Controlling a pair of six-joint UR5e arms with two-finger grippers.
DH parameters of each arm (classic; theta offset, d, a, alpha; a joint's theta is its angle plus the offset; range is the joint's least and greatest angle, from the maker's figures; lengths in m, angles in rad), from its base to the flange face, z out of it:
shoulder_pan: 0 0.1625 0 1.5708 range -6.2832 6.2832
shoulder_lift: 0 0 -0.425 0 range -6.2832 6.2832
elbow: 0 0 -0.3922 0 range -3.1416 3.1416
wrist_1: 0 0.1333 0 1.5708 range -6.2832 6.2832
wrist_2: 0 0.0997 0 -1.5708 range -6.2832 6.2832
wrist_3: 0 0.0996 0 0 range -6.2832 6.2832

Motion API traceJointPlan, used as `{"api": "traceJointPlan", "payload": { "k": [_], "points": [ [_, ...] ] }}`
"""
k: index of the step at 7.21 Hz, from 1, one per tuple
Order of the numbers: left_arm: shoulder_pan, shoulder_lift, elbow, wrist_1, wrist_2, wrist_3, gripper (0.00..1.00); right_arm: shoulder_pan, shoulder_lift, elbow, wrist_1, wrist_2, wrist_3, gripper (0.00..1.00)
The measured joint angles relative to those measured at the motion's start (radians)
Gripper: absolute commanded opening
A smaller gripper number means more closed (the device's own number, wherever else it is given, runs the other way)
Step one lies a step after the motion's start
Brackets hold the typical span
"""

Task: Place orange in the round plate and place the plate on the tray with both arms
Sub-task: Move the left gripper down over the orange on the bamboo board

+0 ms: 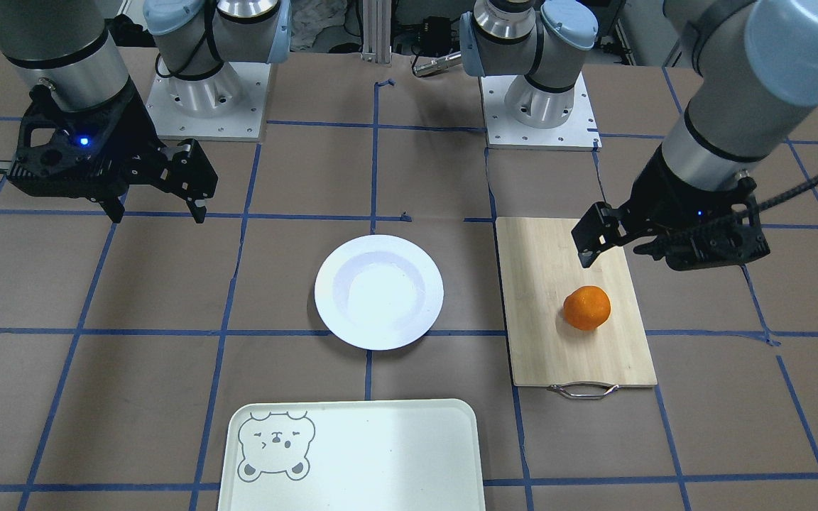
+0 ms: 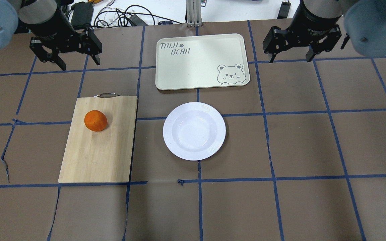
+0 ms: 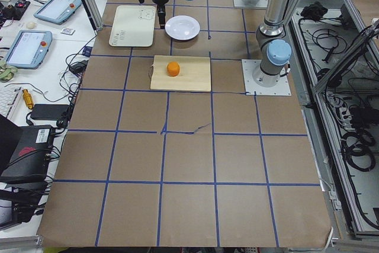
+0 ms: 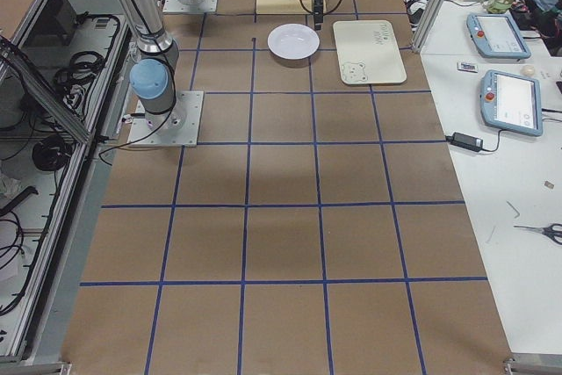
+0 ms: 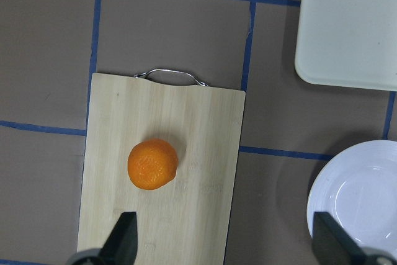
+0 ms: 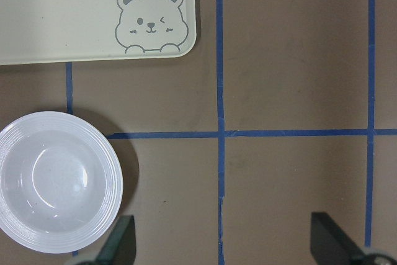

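The orange [image 2: 95, 120] lies on a bamboo board [image 2: 95, 157], left of the round plate [image 2: 194, 131]. The white plate is empty and sits on the table's middle. Beyond it lies the pale tray [image 2: 196, 63] with a bear face, also empty. My left gripper [image 1: 611, 248] hangs open above the board's far end; its wrist view shows the orange [image 5: 152, 164] just ahead of its left finger [image 5: 124, 240]. My right gripper [image 1: 158, 211] hangs open, high above bare table to the plate's right. Its wrist view shows the plate [image 6: 59, 181] and the tray's bear corner [image 6: 149, 20].
The bamboo board [image 1: 558, 341] has a metal handle [image 1: 583, 389] on its far end. Brown paper with blue tape lines covers the table. Cables and tablets [image 3: 26, 48] lie on a side bench beyond the far edge.
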Motion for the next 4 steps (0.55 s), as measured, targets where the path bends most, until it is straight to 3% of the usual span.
{"api": "traceJointPlan", "payload": {
  "k": [4],
  "points": [
    [0.076,-0.086,-0.096,0.049,0.003,0.003,1.0,-0.002,0.0,0.0,0.001,0.0,-0.001,1.0]
  ]
}}
